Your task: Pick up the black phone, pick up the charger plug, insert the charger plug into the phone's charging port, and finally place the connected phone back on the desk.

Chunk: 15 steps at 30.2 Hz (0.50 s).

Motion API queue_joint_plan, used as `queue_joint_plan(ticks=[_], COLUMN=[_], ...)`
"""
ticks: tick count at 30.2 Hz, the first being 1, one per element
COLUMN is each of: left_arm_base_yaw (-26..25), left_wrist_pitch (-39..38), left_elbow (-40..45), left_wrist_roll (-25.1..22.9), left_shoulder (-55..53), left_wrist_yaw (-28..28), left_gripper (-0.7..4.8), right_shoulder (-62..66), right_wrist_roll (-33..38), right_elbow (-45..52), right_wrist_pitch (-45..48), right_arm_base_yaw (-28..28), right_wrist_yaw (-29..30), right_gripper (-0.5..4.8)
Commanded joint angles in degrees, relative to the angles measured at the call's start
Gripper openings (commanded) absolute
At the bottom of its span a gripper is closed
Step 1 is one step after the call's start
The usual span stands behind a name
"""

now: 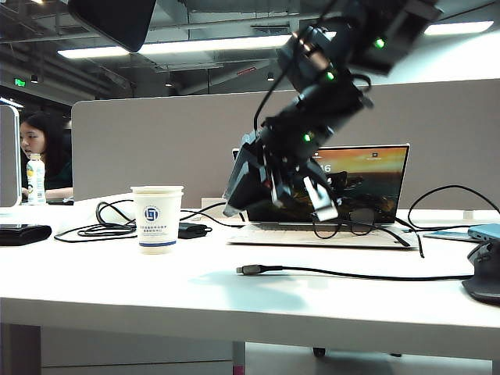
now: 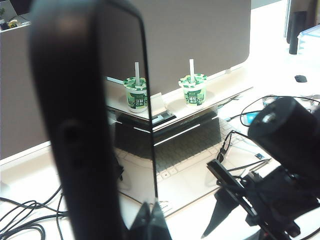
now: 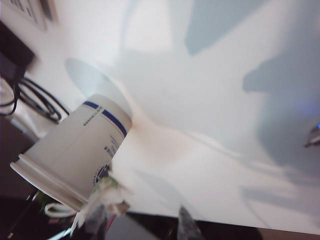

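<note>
1. The left gripper (image 2: 150, 220) is at the lower edge of the left wrist view, and its jaws are clenched on the black phone (image 2: 95, 125), which stands on end, high above the table (image 1: 156, 289).
2. In the exterior view the phone (image 1: 113, 19) shows only as a dark corner at the top left; the left arm itself is out of that view.
3. The right gripper (image 1: 285, 195) hangs in the air in front of the laptop (image 1: 367, 180), with its jaws spread and nothing between them. In the right wrist view they are blurred, but this is well short of their full opening.
4. The charger plug (image 1: 250, 269) lies on the table below the right gripper, well apart from it, with its cable (image 1: 367, 276) running to the right.
5. The paper cup (image 1: 157, 219) stands to the left of the plug.
6. The step in hand seems to be picking up the plug. The next move calls for lowering the right gripper over the plug and closing on its slim body.
</note>
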State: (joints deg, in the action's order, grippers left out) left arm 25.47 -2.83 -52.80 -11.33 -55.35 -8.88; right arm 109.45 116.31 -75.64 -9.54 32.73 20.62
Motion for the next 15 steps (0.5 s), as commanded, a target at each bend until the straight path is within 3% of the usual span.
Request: queue_joint_plan(ticks=[1,5,15], left_arm_base_yaw=[0.0,0.0,0.0], left_wrist_pitch=[2.4,2.5,2.5], left_elbow=[-0.3,-0.3,-0.3], left_wrist_roll=[-0.3,-0.5,-0.7], left_shoulder=[1.0,1.5,2.5], left_wrist_yaw=[-0.3,-0.3,-0.3], left_gripper=[-0.06,-0.06,-0.06], right_shoulder=[-0.3,-0.2,1.5], right_wrist_roll=[-4.1,-4.2,-4.0], right_elbow=[-5.6,-8.6,-8.5], right_wrist_pitch=[-11.5,-16.4,-24.5], right_arm_base_yaw=[1.5,2.2,2.2], right_wrist_yaw=[-7.6,-12.2,-11.6], right_gripper=[1.80,1.80,1.80])
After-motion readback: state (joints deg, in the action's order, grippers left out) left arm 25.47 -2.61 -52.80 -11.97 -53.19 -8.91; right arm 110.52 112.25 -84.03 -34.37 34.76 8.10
